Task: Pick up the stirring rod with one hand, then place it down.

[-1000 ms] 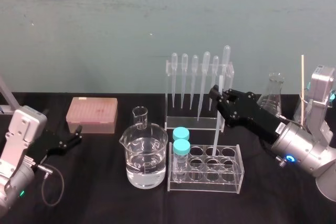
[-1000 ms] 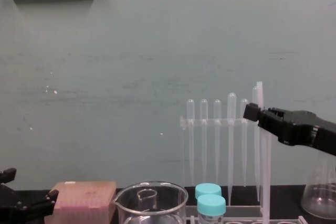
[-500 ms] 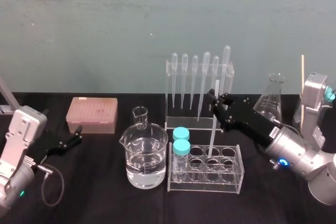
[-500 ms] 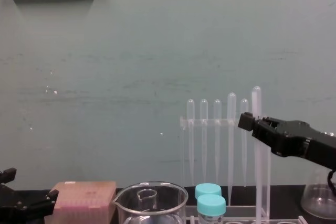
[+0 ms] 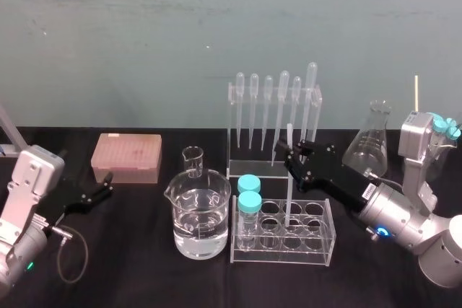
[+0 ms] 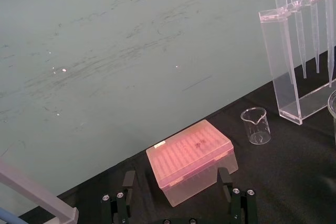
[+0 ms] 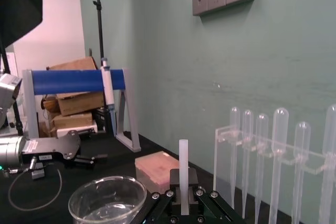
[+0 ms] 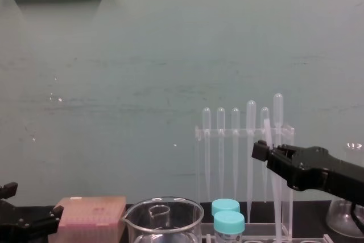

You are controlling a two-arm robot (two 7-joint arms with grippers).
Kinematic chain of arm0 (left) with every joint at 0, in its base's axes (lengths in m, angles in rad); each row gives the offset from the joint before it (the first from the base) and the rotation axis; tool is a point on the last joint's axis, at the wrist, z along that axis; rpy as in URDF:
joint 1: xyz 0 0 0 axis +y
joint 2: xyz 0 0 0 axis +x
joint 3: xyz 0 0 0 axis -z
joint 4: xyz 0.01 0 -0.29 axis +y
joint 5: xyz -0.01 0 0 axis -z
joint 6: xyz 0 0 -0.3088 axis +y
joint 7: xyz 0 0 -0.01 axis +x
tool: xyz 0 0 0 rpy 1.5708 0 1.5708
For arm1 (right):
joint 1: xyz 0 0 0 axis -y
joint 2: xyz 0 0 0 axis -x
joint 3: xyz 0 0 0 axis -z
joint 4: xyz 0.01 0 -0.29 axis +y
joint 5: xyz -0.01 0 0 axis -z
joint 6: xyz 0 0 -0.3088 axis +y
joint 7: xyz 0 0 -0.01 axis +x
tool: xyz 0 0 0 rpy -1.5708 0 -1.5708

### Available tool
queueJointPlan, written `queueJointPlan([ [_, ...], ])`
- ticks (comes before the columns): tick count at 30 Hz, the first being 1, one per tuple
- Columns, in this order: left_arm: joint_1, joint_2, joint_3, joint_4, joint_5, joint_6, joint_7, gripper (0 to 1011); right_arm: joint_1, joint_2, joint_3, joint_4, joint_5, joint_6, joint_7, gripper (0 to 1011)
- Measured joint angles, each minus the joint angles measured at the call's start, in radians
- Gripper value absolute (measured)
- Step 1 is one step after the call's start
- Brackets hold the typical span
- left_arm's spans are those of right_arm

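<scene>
**Right pincer holds the stirring rod upright over the test-tube rack**

The right pincer [image 5: 290, 155] reaches in from the right, above the far row of the clear test-tube rack [image 5: 328, 242]. Its jaws are closed on the stirring rod [image 5: 287, 194], gripping it near the top, with a short stub standing above them. In the right wrist view the rod [image 7: 183, 169] rises straight up from between the closed jaws of that pincer [image 7: 183, 196].

From the chest view the rod [image 8: 274, 197] leans slightly, top toward the left. Its lower end dips into the rack's far row, near the middle. Whether it touches the bottom cannot be told.

- 2 teal-capped tubes [image 5: 249, 194] stand at the rack's left end.
- The pipette rack [image 5: 274, 167] with 6 pipettes [image 5: 283, 106] stands just beyond.
- A large beaker [image 5: 201, 216] of clear liquid sits left of the test-tube rack, with a small beaker [image 5: 193, 161] behind it.
- A pink tip box [image 5: 126, 156] lies far left.
- A conical flask [image 5: 369, 146] stands far right.

The left pincer [image 5: 97, 191] rests low on the black desk [image 5: 144, 272] at the left, near the tip box. Its fingers [image 6: 226, 184] are spread wide and hold nothing.
</scene>
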Motion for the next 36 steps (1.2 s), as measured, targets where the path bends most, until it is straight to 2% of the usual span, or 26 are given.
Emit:
queueJointPlan([
  [13,0.000,0.000,0.000,0.000,0.000,0.000,0.000,1000,-0.015,-0.005,-0.003,0.012,-0.034,0.017,-0.031,69],
  [23,0.000,0.000,0.000,0.000,0.000,0.000,0.000,1000,-0.015,-0.005,-0.002,0.012,-0.034,0.018,-0.031,74],
  [36,0.000,0.000,0.000,0.000,0.000,0.000,0.000,1000,-0.014,-0.004,-0.002,0.011,-0.032,0.018,-0.031,462],
])
